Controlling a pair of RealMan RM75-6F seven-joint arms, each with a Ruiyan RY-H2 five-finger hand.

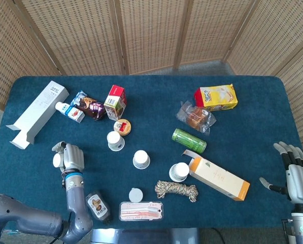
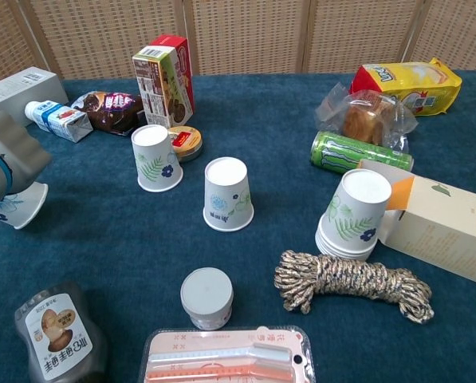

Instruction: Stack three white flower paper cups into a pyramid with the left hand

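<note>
My left hand grips a white flower paper cup upside down, low over the table's left side. Two more flower cups stand upside down apart from each other: one by the red carton, one near the middle. A nested stack of the same cups stands to the right, against a long box. My right hand hangs open off the table's right edge, holding nothing.
A red carton, a small tin, a milk carton and a snack bag lie behind the cups. A sauce bottle, a small tub with a grey lid, a razor pack, a rope coil, a green can and a long box crowd the front and right.
</note>
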